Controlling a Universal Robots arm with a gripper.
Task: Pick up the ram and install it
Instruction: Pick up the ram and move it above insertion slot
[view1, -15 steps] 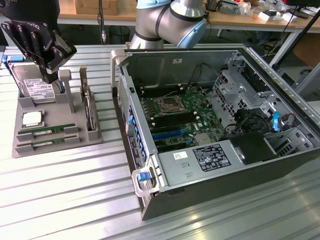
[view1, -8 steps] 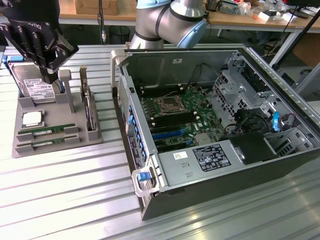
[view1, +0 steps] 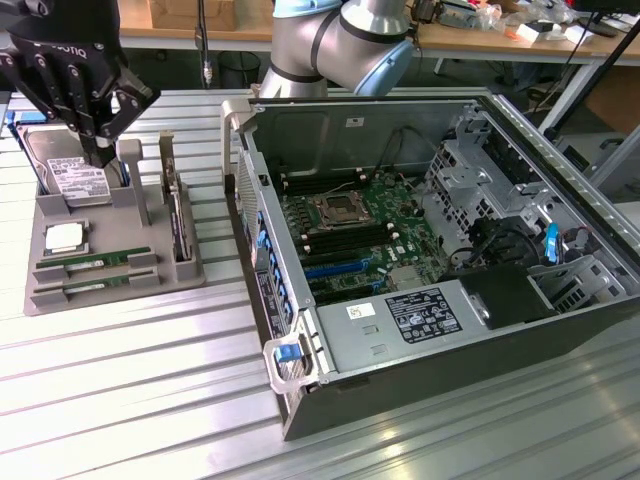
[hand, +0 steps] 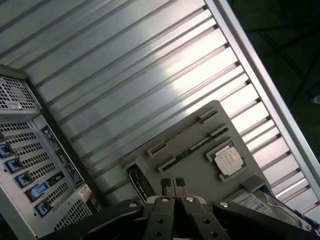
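- The gripper (view1: 102, 150) hangs over the grey tray (view1: 120, 290), above the hard drive (view1: 70, 172), its fingers pressed together on nothing.
- The ram (view1: 95, 262) stands on its long edge in a slot at the tray's edge opposite the drive (a second green stick stands just beside it).
- The processor (view1: 65, 238) sits on the tray between drive and ram.
- The open computer case (view1: 450, 260) stands beside the tray.
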